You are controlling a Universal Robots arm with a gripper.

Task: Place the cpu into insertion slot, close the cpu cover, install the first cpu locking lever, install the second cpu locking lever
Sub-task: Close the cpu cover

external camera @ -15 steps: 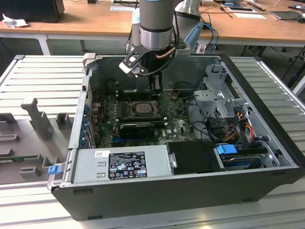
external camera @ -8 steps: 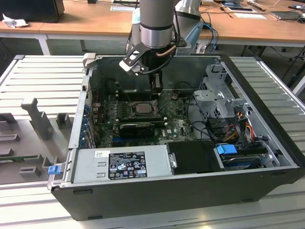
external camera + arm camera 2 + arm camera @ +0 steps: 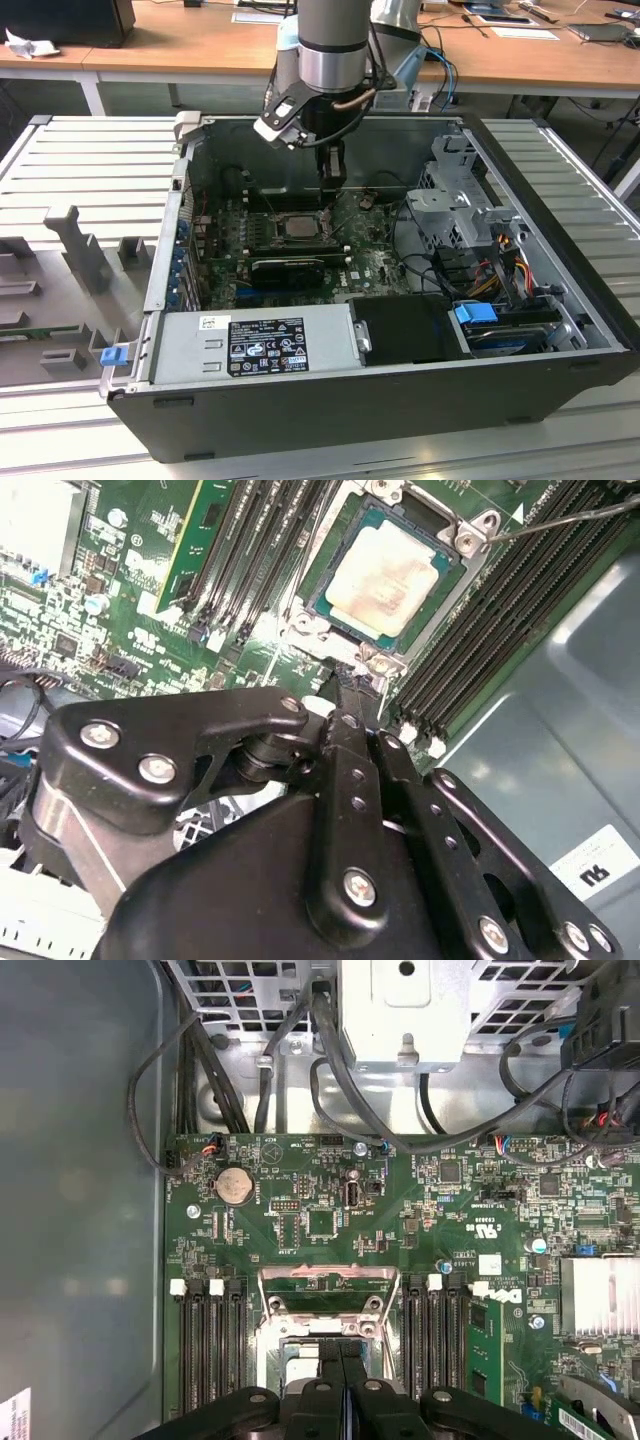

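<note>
The gripper [image 3: 352, 688] is seen lowered into the open computer case [image 3: 300, 405], its black metal fingers [image 3: 326, 1365] pressed together with nothing visible between them. The tips are held just beside one edge of the insertion slot [image 3: 440, 605]; whether metal is actually touched there cannot be told.

The cpu [image 3: 385, 572] is seated flat in the slot, its pale silvery lid facing up and marked by a dull brownish smear. It is judged to be light, rigid and smooth, and fragile underneath, so it would best be taken by two opposite edges of the lid and kept level.

The cpu cover [image 3: 325, 1282] is shown in the first wrist view as a thin pale steel frame with a large window, just ahead of the fingertips. It appears tilted up off the socket, though this is not certain. It is judged stiff but springy and best pushed on its free edge.

A thin wire locking lever [image 3: 560, 515] is seen running out from one socket corner. The smooth green circuit board [image 3: 320, 1222] and long black ribbed memory slots [image 3: 210, 1350] lie around the socket.
</note>
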